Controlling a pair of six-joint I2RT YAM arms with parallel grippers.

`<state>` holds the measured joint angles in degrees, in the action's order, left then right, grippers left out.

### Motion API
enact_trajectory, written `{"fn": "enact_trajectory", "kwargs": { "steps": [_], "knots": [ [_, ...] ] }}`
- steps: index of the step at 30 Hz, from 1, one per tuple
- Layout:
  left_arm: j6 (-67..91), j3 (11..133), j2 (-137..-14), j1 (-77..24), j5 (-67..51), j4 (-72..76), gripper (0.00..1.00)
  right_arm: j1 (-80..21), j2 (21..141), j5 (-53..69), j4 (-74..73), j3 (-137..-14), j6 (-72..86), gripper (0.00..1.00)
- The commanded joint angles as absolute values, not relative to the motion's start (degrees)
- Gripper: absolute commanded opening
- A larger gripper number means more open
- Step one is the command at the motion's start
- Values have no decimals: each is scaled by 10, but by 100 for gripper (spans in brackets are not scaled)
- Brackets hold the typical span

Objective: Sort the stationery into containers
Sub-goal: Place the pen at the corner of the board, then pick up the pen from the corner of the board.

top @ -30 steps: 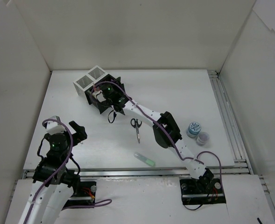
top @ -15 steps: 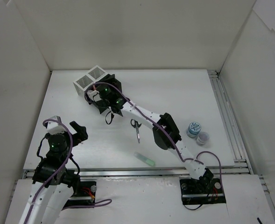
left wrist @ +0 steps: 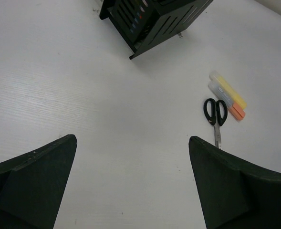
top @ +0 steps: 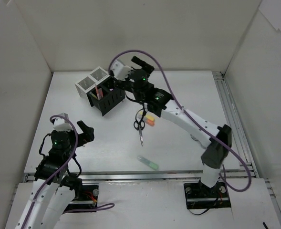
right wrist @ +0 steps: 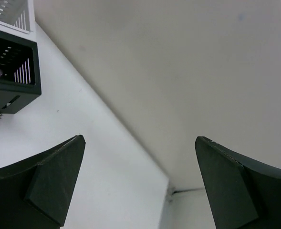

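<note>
On the white desk (top: 192, 95) I count one pair of small black-handled scissors (top: 140, 127), one chunky yellow highlighter (left wrist: 232, 94), one orange highlighter (left wrist: 236, 112), one green highlighter (top: 148, 163), two square white mesh cups (top: 86, 85) and two black mesh cups (top: 112, 99).

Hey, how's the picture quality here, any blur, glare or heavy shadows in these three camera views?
Top external: even, diffuse light, soft shadows, scissors distinct. Left wrist: table sharp, but the left gripper's fingers are dark, soft-edged shapes. Right wrist: mostly plain wall, no glare; the right gripper's fingers equally dark, the black cup cropped at the left edge.
</note>
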<state>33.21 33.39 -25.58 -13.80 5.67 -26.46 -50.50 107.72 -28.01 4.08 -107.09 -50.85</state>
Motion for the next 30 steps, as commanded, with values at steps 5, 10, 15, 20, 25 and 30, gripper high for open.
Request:
{"fn": "enact_trajectory", "kwargs": {
  "steps": [5, 10, 15, 20, 25, 30],
  "knots": [
    [237, 377, -354, -141, -113, -165, 99, -428, 842, -249, -16, -802, -52, 98],
    [127, 359, -444, -191, -337, -82, 100, -357, 737, -166, -89, -648, 132, 98],
    [38, 390, -562, -381, -242, -52, 99, -268, 673, -120, -171, -591, 194, 98],
    [0, 450, -690, -563, -175, -59, 100, -193, 637, -47, -186, -560, 205, 98],
    [-79, 496, -802, -623, -138, -68, 99, -143, 639, 18, -186, -547, 197, 98],
    [-131, 557, -882, -635, -113, -101, 99, -115, 651, 98, -186, -534, 177, 98]
  ]
}}
